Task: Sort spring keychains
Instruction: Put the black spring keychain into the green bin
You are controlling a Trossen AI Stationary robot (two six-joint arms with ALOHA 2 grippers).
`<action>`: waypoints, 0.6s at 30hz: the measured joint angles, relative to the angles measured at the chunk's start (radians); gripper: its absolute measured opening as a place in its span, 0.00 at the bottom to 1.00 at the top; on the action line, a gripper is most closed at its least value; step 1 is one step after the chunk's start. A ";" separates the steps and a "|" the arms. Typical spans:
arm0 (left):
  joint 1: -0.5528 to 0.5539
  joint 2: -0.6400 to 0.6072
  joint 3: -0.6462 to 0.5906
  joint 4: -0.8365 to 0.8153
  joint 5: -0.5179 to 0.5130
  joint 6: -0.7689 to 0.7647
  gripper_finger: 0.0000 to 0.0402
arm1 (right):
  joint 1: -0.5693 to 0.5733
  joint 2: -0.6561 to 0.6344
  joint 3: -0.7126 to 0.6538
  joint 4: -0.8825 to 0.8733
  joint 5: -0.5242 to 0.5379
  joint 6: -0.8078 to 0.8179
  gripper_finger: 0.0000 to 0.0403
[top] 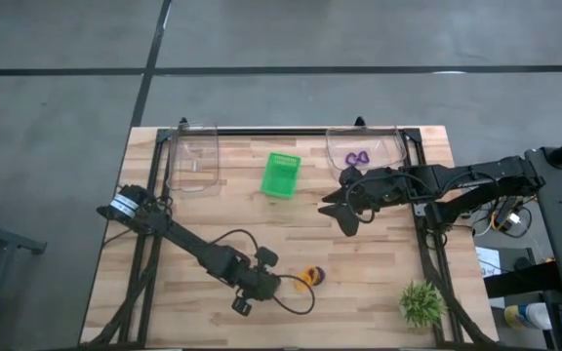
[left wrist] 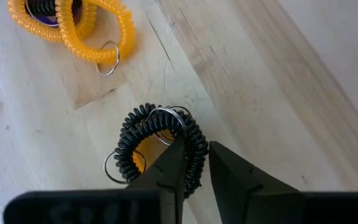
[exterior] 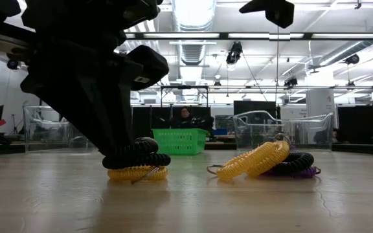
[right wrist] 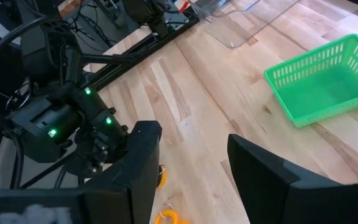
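- The left gripper (left wrist: pixel 194 163) is sitting low on the near part of the wooden table (top: pixel 379 263), its two dark fingers part open around one side of a black spring keychain (left wrist: pixel 160 146); the cord is running between the tips, so it is about to grasp that coil.
- An orange keychain (exterior: pixel 137 173) is lying directly under the black one, touching it, so the lift is probably best made slowly and straight up, in case the two coils are snagging on each other.
- The grip will be taking only the coil's edge; the springy cord could slip out, so a firm pinch seems wise before moving.
- A second cluster (exterior: pixel 267 162) of orange, black and purple coils is resting just beside the first, toward the right.
- The right gripper (top: pixel 342 207) is hovering over the far middle of the table with its fingers spread and holding nothing.
- Two purple keychains (top: pixel 358 158) are already lying in the right clear bin (top: pixel 398 148); the left clear bin (top: pixel 195 161) and the green basket (top: pixel 281 175) between them look unfilled.
- The cords are glossy plastic spirals with thin metal split rings; the basket is slotted plastic, the tabletop pale planked wood.
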 joint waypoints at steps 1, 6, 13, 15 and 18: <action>0.000 0.000 0.000 0.000 0.000 0.008 0.16 | 0.000 0.000 0.000 0.000 0.000 0.000 0.46; 0.001 0.000 -0.001 0.000 0.000 0.026 0.16 | 0.000 0.000 0.000 0.000 0.000 0.000 0.46; 0.005 0.010 -0.001 -0.009 -0.008 0.018 0.11 | 0.000 0.000 0.000 0.001 0.000 0.000 0.46; 0.005 0.010 0.001 -0.019 -0.004 0.012 0.06 | 0.000 0.000 0.000 0.000 0.000 0.000 0.46; 0.005 0.011 0.011 -0.026 0.000 -0.013 0.02 | 0.000 0.000 0.000 0.001 0.000 -0.002 0.46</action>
